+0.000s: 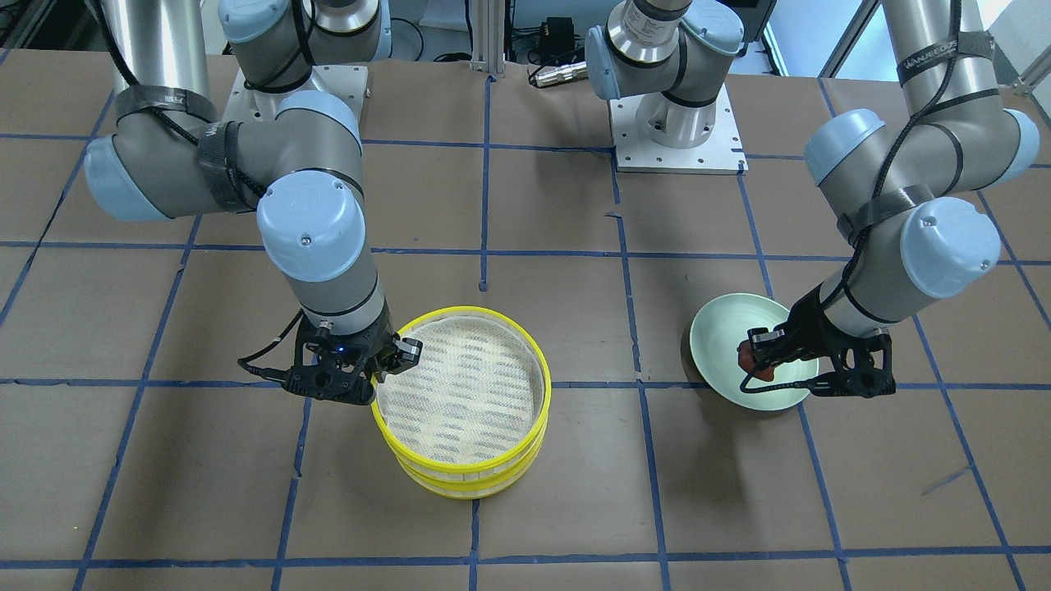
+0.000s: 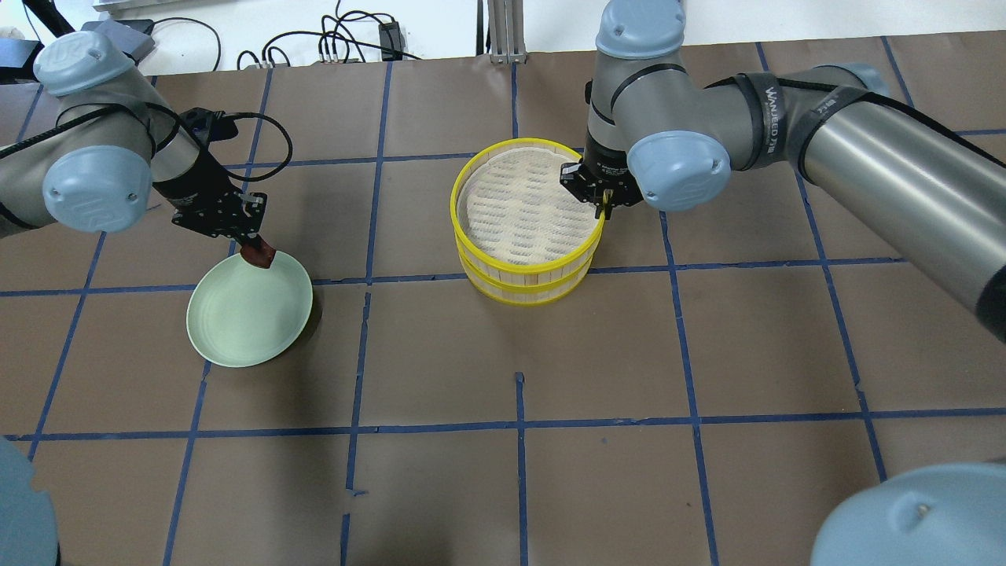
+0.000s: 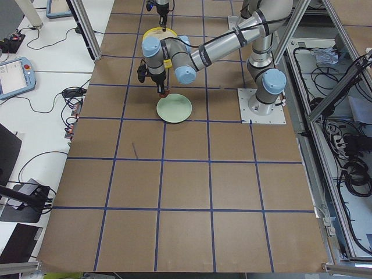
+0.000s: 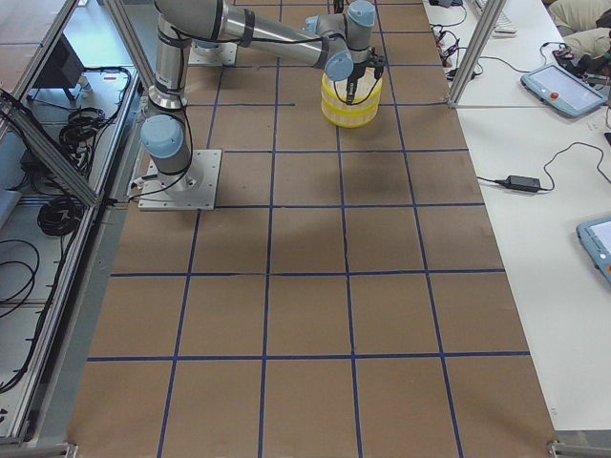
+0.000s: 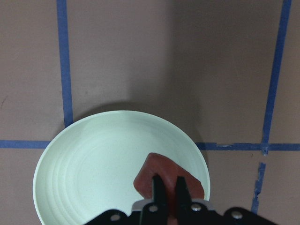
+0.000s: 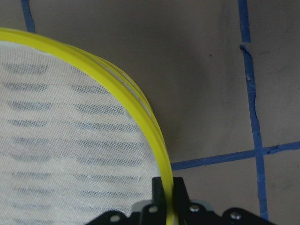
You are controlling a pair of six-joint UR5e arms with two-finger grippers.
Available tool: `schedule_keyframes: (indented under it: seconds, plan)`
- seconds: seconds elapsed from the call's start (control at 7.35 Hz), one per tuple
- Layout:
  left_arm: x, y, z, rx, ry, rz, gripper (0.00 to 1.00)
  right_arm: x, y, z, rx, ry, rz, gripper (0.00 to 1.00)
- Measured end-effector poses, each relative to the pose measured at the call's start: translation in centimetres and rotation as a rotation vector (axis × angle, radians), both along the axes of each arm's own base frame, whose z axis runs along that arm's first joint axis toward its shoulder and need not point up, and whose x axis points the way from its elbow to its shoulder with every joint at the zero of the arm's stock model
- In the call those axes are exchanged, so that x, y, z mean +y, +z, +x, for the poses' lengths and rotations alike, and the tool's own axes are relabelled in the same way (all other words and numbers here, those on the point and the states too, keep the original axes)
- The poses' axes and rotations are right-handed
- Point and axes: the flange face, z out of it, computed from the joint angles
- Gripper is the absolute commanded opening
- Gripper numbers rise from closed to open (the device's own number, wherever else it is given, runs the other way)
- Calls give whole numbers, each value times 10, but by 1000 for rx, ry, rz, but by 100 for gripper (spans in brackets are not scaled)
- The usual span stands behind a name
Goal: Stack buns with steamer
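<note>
The left gripper is clamped on the reddish-brown bun at the edge of the green plate. The steamer, its two tiers stacked, stands well apart to that gripper's right on the brown table. Its top mesh is bare and the white bun is out of sight. The right gripper pinches the top tier's rim.

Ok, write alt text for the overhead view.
On the left, the left gripper pinches a reddish-brown bun at the far edge of a green plate. At centre, the right gripper grips the rim of the stacked two-tier yellow steamer, whose top tier is empty.
</note>
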Motion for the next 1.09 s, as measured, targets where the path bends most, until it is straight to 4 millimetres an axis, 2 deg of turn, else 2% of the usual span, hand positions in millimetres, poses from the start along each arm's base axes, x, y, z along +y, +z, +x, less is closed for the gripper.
schedule_keyframes:
  seconds: [1.09]
  plan:
    - [2,1,-2,4,1,-2,0,1,-2,5,1,8,1,12]
